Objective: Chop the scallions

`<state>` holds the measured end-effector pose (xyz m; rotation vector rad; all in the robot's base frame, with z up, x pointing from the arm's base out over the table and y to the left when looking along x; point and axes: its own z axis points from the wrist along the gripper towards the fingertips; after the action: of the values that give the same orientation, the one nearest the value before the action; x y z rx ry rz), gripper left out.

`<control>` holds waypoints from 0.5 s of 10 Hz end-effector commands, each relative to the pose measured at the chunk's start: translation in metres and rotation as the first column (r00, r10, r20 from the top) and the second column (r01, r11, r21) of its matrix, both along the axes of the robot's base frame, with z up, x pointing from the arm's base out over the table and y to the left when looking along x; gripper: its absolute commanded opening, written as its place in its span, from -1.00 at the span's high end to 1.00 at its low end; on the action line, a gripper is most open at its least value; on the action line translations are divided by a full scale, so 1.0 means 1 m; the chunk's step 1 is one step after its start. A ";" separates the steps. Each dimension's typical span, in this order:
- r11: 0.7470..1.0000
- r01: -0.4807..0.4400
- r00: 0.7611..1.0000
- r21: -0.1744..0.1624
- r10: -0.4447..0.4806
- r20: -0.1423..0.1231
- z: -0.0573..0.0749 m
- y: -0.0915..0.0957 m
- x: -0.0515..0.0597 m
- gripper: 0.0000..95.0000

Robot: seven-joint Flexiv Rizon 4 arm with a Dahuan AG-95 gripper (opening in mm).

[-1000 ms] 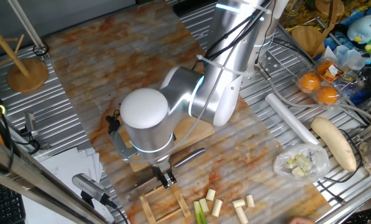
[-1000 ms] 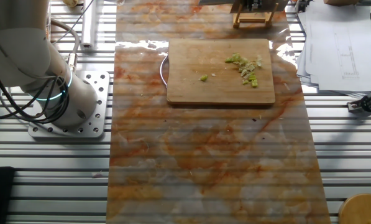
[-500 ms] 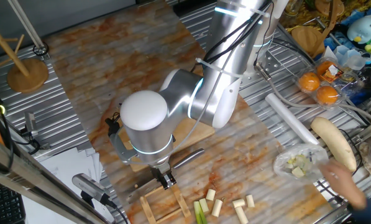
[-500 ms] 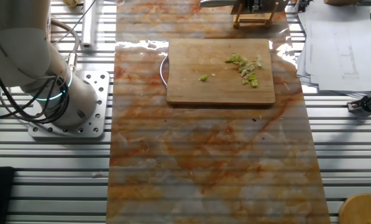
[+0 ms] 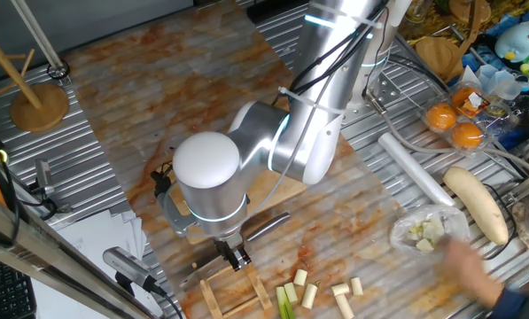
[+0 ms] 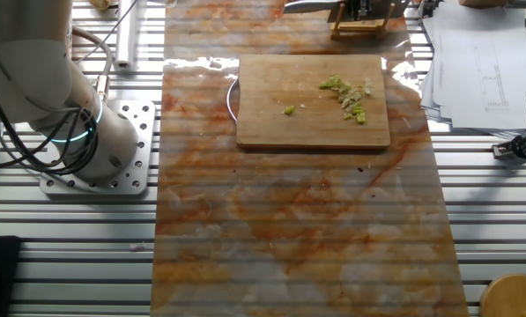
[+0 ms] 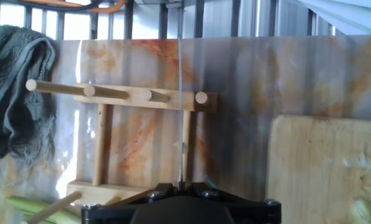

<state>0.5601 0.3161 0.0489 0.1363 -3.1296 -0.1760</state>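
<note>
Wooden board (image 6: 312, 110) with chopped scallions (image 6: 351, 95); gripper (image 5: 237, 256) clamped on thin knife (image 7: 181, 106), above dowel rack (image 7: 120, 134)

a matt wooden board (image 6: 313, 110) lies on a glossy marbled mat (image 6: 298, 220) over ribbed metal table (image 6: 69, 246), beside white paper (image 6: 483, 62).

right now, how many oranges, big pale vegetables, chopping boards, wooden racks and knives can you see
oranges: 3
big pale vegetable: 1
chopping board: 1
wooden rack: 1
knife, seen edge-on in the jaws: 1
total: 7
</note>
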 end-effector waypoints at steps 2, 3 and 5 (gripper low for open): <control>1.000 0.000 1.000 0.000 0.000 -0.002 0.000 0.000 0.000 0.60; 1.000 0.004 1.000 0.003 -0.004 -0.004 0.002 0.000 -0.001 0.60; 1.000 0.013 1.000 0.005 -0.013 -0.001 0.021 -0.002 -0.008 0.60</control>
<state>0.5533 0.3138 0.0707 0.1164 -3.1264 -0.1866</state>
